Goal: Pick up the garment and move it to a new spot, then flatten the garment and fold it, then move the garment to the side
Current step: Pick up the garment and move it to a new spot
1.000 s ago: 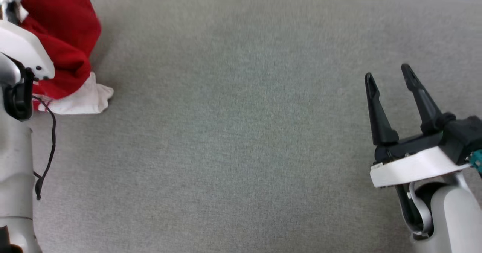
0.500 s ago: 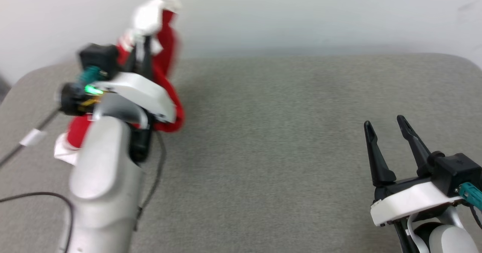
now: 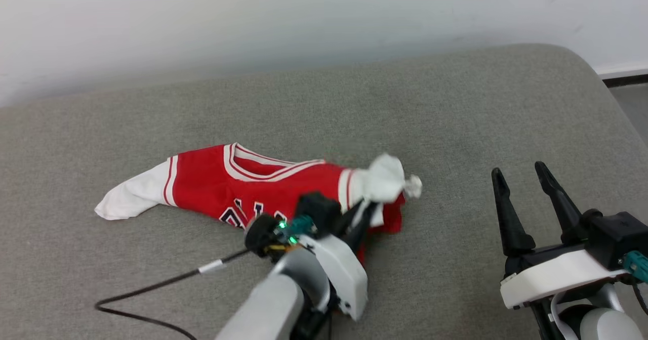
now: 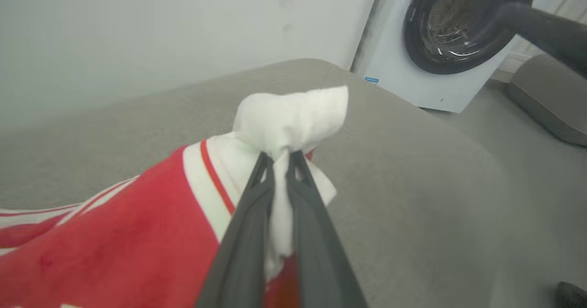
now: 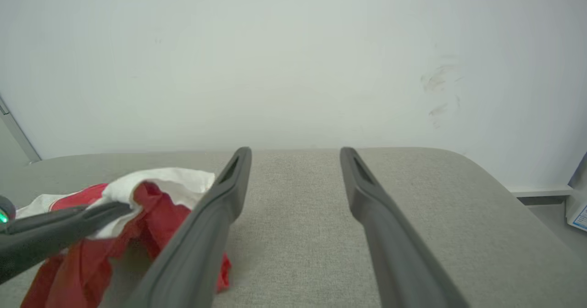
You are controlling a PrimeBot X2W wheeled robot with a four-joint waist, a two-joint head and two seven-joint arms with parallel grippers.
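In the head view, the left gripper is closed on the bunched white sleeve of the garment and holds this end a little raised. From the gripper the red body of the garment stretches away to its left side, lying on the grey padded surface, with the striped collar on the far side and the other white sleeve at the far left end. A dark cable runs from the left wrist over the surface. The right gripper stands well apart on the right with its two fingers spread and nothing between them.

In the left wrist view, the two fingers are pressed almost together, and the white cloth is pinched between their tips and bulges out beyond them. The red cloth with a red stripe hangs to the left of the fingers. Beyond the gripper to the right stands a washing machine, off the surface.

In the right wrist view, the fingers of the right gripper are wide apart over the bare surface, pointing to the pale wall. To their left the left gripper holds the crumpled end of the garment, near but not touching.
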